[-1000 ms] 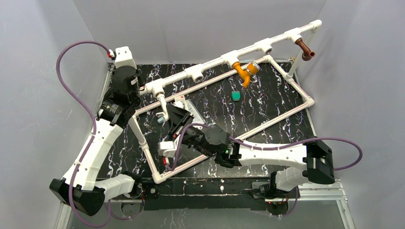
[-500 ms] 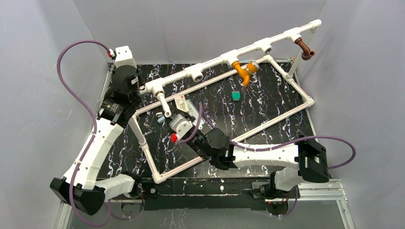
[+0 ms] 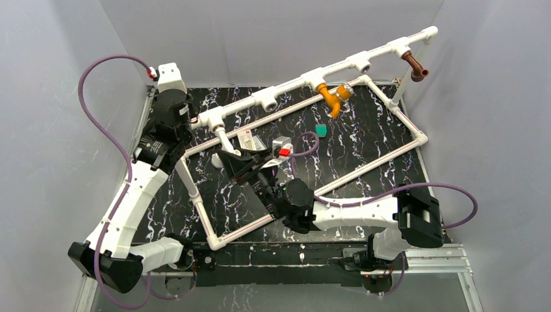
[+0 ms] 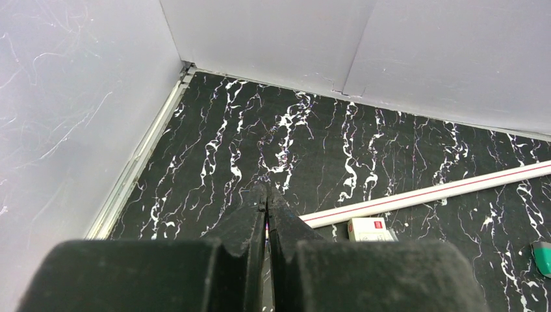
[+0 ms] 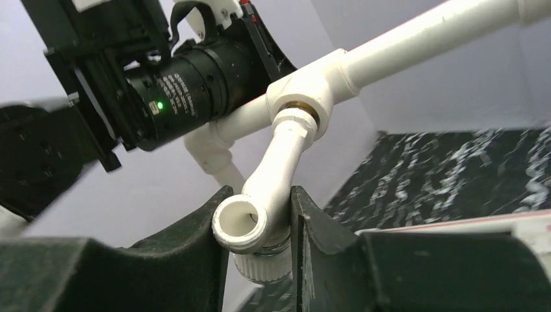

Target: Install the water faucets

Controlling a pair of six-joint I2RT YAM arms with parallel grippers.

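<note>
**Now the right wrist has rolled over at the white faucet**

Top view: the right gripper sits at the lower end of the white faucet, which hangs from the leftmost T-fitting of the pipe frame. A second ago the wrist's white camera block lay toward the near edge. It has since swung round and now faces the far side, while the faucet has kept its place. The orange faucet and the reddish-brown faucet hang from fittings further right, unmoved, and the teal piece lies where it did on the black marbled table. The left arm has not shifted.

Left wrist view: the left gripper has its fingers pressed together on nothing, above the table. A white tag with a red band lies by a red-lined pipe; its print is unreadable.

Right wrist view: the right gripper's fingers pinch the white faucet from both sides, its open spout facing the lens. Behind it, a black cylinder shows a green light and white lettering too small to read.
</note>
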